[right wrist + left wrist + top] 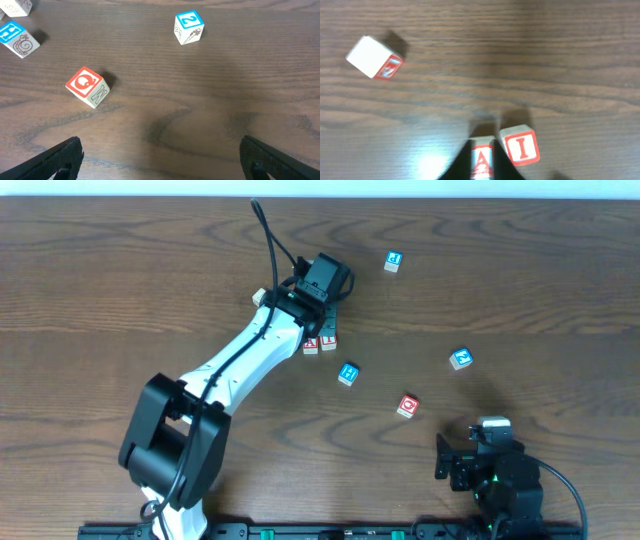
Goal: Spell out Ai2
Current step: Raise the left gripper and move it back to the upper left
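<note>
A red-letter A block (311,346) and a red-letter I block (329,343) sit side by side mid-table. In the left wrist view my left gripper (482,162) is nearly shut and empty above the A block (482,159), with the I block (521,145) just right of it, slightly tilted. A blue 2 block (461,359) lies to the right, also in the right wrist view (189,26). My right gripper (160,160) is open and empty near the front right (470,462).
A blue H block (348,374) and a red Q block (408,406) lie between the arms; both also show in the right wrist view (15,37) (87,86). Another blue-topped block (393,261) lies at the back. A white block with a red face (375,59) shows in the left wrist view.
</note>
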Robot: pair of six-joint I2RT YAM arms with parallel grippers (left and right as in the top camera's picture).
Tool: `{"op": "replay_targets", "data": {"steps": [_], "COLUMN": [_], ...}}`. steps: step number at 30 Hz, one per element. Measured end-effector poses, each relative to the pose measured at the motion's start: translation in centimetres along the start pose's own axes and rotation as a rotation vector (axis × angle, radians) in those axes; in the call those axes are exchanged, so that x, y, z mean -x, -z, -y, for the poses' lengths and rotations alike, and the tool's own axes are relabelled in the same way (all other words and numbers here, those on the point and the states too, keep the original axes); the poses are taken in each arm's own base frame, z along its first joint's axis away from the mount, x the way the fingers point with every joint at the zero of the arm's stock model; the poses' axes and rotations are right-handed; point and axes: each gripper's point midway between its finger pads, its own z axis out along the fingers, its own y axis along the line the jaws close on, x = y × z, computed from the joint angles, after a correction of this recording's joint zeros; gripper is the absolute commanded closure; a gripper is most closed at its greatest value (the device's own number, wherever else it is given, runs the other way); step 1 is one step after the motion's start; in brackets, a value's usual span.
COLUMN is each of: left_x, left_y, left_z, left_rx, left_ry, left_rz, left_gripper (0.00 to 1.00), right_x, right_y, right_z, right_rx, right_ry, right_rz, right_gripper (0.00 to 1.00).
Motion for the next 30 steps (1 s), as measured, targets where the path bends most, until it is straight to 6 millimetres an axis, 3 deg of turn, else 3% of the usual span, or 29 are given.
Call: {"op": "replay_targets", "data": {"steps": [5,9,13,18,19,23,30], "left_x": [0.4,1.4,3.2,4.7,4.8,5.1,5.2], "left_y": [1.4,2.8,5.4,8.3,8.5,8.7,8.7], "left_z": [-2.7,-6.5,-10.6,-14.6,-15.1,-16.4,-16.6], "left_rx": [0.057,0.102,0.131,0.164,0.169,0.183,0.185], "left_ry": [0.027,0.097,0.187,0.253,0.260,0.287,0.276], "left_rz": [-0.009,0.001,0.056,0.122,0.127,0.133,0.136], "left_gripper": [0.94,0.94,0.94,0.64,0.59,0.58,0.46], "right_x": [0.0,0.0,0.0,0.0,0.0,0.0,0.1], "right_y": [0.0,0.0,0.0,0.0,0.0,0.0,0.0], "right_z": [0.0,0.0,0.0,0.2,0.2,0.3,0.5], "right_rx": [0.000,0.000,0.000,-0.009,-0.011,-0.015,-0.031], "right_ry": [0.000,0.000,0.000,0.032,0.040,0.057,0.071], "right_rz": [0.000,0.000,0.000,0.000,0.000,0.000,0.004], "right_gripper": [0.01,0.01,0.01,0.01,0.01,0.01,0.01]}}
